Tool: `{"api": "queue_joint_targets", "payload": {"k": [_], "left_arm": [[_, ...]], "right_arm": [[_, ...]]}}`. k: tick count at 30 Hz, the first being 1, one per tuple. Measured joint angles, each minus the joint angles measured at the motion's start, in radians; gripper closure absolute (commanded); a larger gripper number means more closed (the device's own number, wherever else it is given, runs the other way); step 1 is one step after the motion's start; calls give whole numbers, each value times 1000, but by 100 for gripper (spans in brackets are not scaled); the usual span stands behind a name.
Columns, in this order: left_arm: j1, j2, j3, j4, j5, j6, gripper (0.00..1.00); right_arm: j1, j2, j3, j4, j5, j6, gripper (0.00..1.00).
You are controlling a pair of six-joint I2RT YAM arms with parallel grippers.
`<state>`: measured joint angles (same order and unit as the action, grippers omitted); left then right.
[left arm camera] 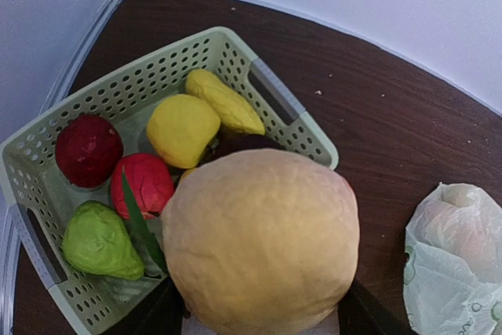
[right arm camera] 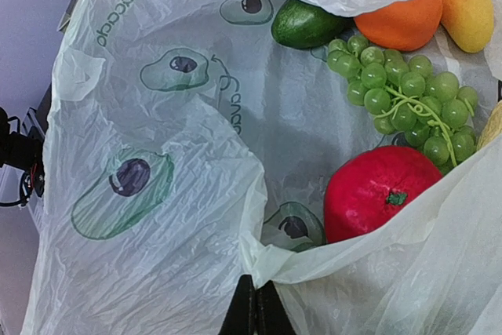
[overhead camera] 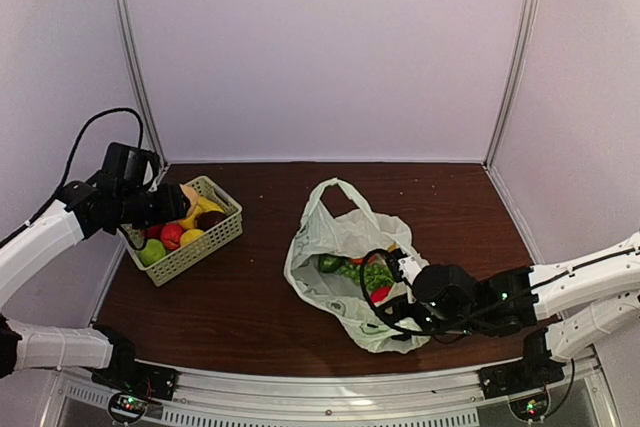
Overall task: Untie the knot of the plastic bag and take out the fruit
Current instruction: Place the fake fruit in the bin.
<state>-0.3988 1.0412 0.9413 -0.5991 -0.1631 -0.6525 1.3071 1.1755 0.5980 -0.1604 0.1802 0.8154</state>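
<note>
The plastic bag [overhead camera: 330, 247] lies open mid-table, one loop handle [overhead camera: 338, 187] standing free; no knot shows. In the right wrist view the bag [right arm camera: 157, 194] holds fruit: green grapes [right arm camera: 408, 100], a red piece [right arm camera: 376, 194], an orange one [right arm camera: 404, 21], a yellow one [right arm camera: 468, 9] and a dark green one [right arm camera: 306, 23]. My right gripper [right arm camera: 255, 307] is shut on the bag's near rim, seen from above as the right gripper [overhead camera: 397, 305]. My left gripper [left arm camera: 263, 315] is part open around a large peach-coloured fruit [left arm camera: 263, 241], held above the basket's near corner; from above the left gripper [overhead camera: 180, 202] hangs over the basket.
The pale green slotted basket [left arm camera: 274, 100] at the left holds three yellow fruits [left arm camera: 182, 127], two red ones [left arm camera: 88, 148], a green pear [left arm camera: 98, 239] and a dark plum [left arm camera: 243, 143]. White walls close the table's back and sides. In the top view the basket [overhead camera: 215, 237] stands near the left wall.
</note>
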Motion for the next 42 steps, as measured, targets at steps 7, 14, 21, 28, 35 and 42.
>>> {"api": "queue_joint_targets", "payload": {"k": [7,14,21,28,35,42], "left_arm": [[129,-23,-141,-17,32,10,31],[156,17,-188,-9,17,42,31],[204,103,-194,23,3,84,31],[206,113,-196,42,10,91,15],[206,100,-203,50,14,87,6],[207,21,-202,29,36,87,9]], "right_arm": [[0,22,6,1,-1,-3,100],[0,27,15,1,-2,-4,100],[0,27,15,0,-2,-4,100],[0,24,15,0,-2,-3,100],[0,24,15,0,-2,-4,100],[0,24,15,0,-2,-4,100]]}}
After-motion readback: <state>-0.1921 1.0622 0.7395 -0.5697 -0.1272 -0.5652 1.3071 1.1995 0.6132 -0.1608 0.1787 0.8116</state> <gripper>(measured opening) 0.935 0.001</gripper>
